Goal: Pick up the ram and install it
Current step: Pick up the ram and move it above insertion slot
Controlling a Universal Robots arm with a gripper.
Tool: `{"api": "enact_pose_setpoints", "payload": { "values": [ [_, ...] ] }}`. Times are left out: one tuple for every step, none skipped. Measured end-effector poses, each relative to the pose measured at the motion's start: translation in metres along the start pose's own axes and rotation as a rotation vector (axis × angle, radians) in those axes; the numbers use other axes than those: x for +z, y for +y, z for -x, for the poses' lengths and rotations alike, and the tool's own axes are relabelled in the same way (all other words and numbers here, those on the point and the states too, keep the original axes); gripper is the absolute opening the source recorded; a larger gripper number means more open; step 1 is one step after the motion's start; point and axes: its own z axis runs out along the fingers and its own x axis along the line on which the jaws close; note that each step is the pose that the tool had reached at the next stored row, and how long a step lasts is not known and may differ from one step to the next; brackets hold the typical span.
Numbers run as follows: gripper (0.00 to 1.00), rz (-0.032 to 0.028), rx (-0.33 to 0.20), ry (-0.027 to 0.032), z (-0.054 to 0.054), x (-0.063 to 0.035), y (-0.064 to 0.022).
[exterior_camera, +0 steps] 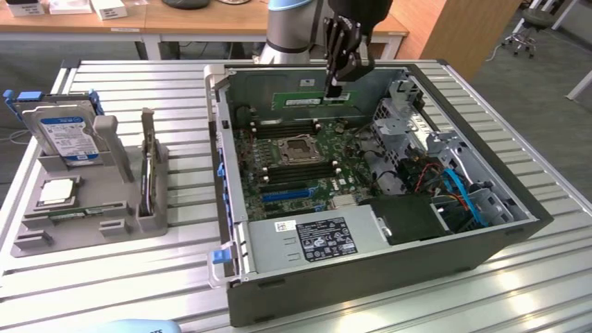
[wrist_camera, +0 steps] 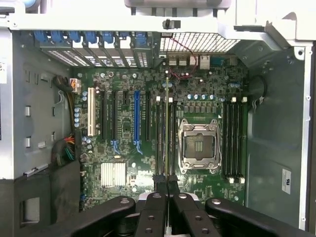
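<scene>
grey arm (exterior_camera: 280, 35) with blue cap (exterior_camera: 294, 4), black screw-studded gripper (exterior_camera: 334, 89).

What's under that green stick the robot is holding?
Below the ram lies the motherboard: dark memory slots beside the empty processor socket. The strip directly beneath is covered by the stick itself.

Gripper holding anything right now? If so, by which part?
Yes: the ram, seen edge-on in the wrist view, pinched across its flat faces near one end by the gripper.
</scene>
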Motion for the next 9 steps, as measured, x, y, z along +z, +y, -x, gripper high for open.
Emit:
{"api": "enact_pose_setpoints", "payload": {
  "values": [
    [0.12, 0.0, 0.0, 0.0, 0.0, 0.0013, 0.0],
    [0.12, 0.0001, 0.0, 0.0001, 0.0, 0.0027, -0.0001],
    [0.12, 0.0, 0.0, 0.0001, 0.0, 0.0041, -0.0001],
    [0.12, 0.0001, 0.0, 0.0001, 0.0, 0.0055, -0.0002],
    [0.12, 0.0001, 0.0, 0.0002, 0.0, 0.0068, -0.0002],
    [0.12, 0.0, 0.0, 0.0001, 0.0, 0.0082, -0.0003],
    [0.12, 0.0, 0.0, 0.0, 0.0, 0.0097, -0.0003],
    [0.12, 0.0, 0.0, 0.0, 0.0, 0.0111, -0.0004],
    [0.12, 0.0, 0.0, 0.0001, 0.0, 0.0126, -0.0004]
  ]
}}
